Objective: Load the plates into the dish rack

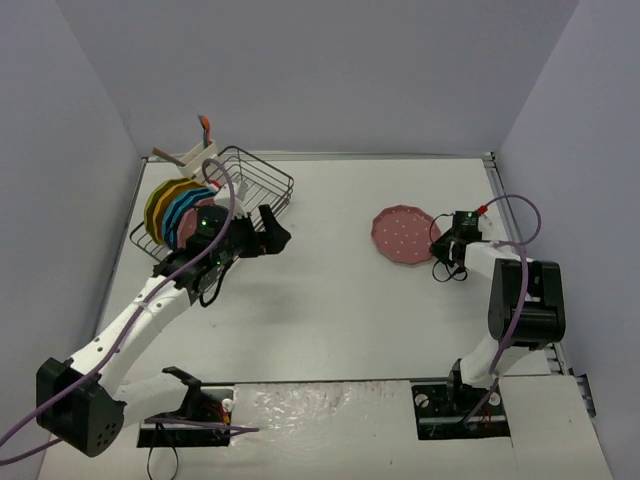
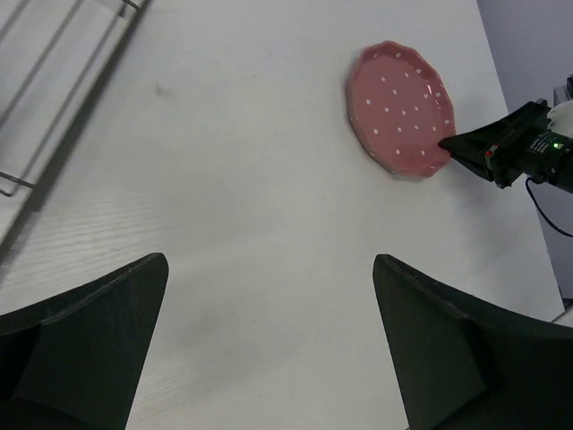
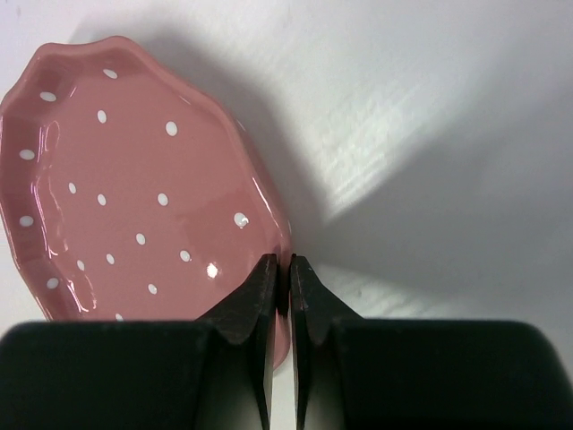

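The right gripper (image 3: 279, 269) is seen pinched almost closed on the near rim of a pink plate (image 3: 134, 197), with only the thickness of the rim left between its two fingers. That plate is found on the white table (image 1: 340, 300), right of centre and well apart from the dish rack (image 1: 262, 182), which is set at the far left corner. The plate is not lifted off the table. In the rack, several plates (image 1: 178, 208) are stood on edge side by side, yellow-green, teal blue and pink, and a white caddy (image 1: 192, 156) is fixed at its far corner. The left gripper (image 2: 269, 269) is held wide open and empty, just beside the rack's right side, above the table.
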You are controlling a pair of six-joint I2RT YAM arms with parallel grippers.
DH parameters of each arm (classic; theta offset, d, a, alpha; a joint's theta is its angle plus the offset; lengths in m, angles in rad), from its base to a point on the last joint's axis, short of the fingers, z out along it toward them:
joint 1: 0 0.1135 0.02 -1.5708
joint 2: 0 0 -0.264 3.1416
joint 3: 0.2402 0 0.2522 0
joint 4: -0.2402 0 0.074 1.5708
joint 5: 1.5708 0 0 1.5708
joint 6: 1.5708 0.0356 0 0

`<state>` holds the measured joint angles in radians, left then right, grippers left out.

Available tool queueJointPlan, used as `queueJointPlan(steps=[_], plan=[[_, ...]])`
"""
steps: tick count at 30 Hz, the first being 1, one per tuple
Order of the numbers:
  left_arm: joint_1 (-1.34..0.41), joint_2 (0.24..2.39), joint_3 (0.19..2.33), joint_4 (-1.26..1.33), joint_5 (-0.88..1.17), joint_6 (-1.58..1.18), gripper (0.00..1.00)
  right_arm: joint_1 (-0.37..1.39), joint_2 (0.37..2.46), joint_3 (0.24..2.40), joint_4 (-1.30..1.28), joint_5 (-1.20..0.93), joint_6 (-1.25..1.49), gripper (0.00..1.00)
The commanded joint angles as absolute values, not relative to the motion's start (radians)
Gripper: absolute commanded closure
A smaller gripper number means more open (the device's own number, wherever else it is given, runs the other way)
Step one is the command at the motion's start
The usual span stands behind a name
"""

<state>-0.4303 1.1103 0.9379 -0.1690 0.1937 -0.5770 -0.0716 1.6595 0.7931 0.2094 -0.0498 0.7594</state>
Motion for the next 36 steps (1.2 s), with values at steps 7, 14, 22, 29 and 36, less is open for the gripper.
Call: queueJointPlan(steps=[7,14,22,29,36], plan=[[-0.612,1.341,0.94,0.114,0.152,-0.93,0.03,-0.028,1.442,0.712,0.235,-0.264,0.87,1.0],[-0.669,1.538,1.01,0.17,0.159,-1.043,0.03,-0.008,1.394,0.678,0.255,-0.35,0.948,1.0],[-0.701,1.727,1.076,0.283,0.23,-1.173,0.03,-0.006,1.353,0.658,0.265,-0.396,1.005,1.0],[-0.706,1.843,1.135,0.335,0.261,-1.242,0.03,-0.006,1.35,0.628,0.286,-0.439,1.034,1.0],[-0.718,1.92,1.188,0.382,0.287,-1.294,0.09,0.018,1.338,0.606,0.303,-0.478,1.047,1.0]])
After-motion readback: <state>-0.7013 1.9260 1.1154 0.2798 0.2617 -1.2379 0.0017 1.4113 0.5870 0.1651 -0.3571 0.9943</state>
